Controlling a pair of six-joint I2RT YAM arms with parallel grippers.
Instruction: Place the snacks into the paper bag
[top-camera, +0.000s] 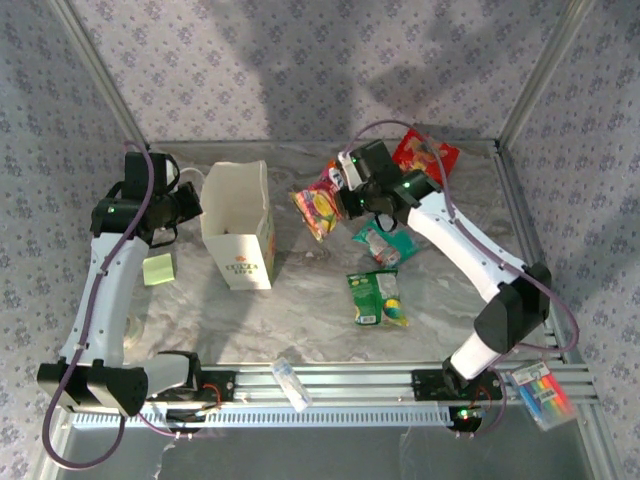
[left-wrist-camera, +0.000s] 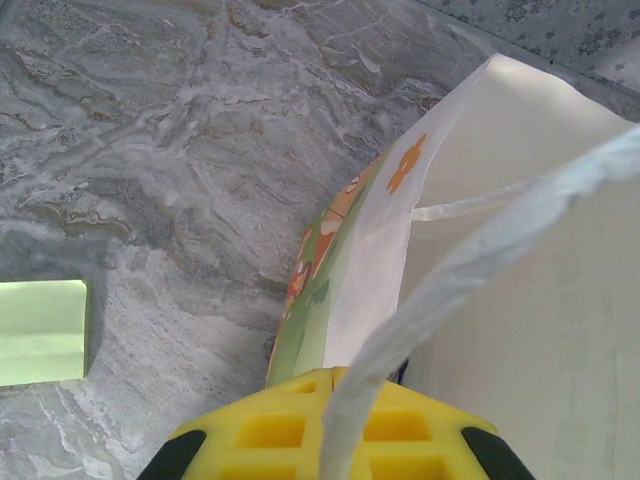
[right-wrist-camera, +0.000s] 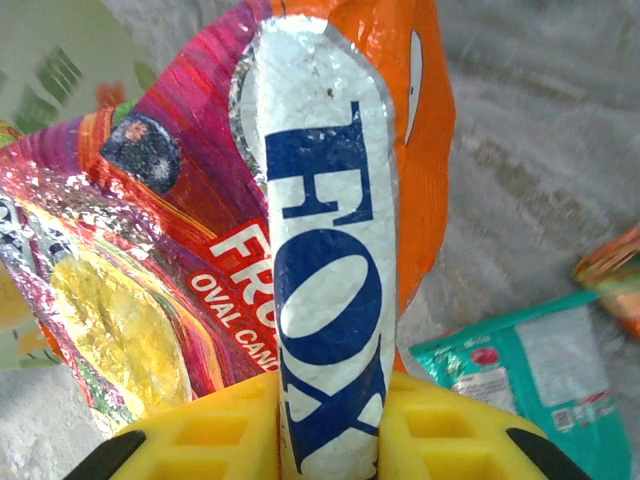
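Right gripper (right-wrist-camera: 330, 425) holding the Fox packet (right-wrist-camera: 325, 200), long axis in line with its fingers; bag (top-camera: 245, 255) stands mouth-up, near, to this gripper's left; left gripper (left-wrist-camera: 345, 425) appears clamped on bag rim

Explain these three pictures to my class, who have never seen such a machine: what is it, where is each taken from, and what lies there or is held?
It is a robot: a left arm and a right arm bolted to a table. One picture looks down from above and behind; the other two come from a camera on each wrist, its yellow fingers at the bottom. The left fingers pinch the cord handle of an upright bag. The right fingers grip a Fox packet. On the table lie a red packet, a teal packet, a green packet and a notepad; a clear tube and markers lie on the near rails.
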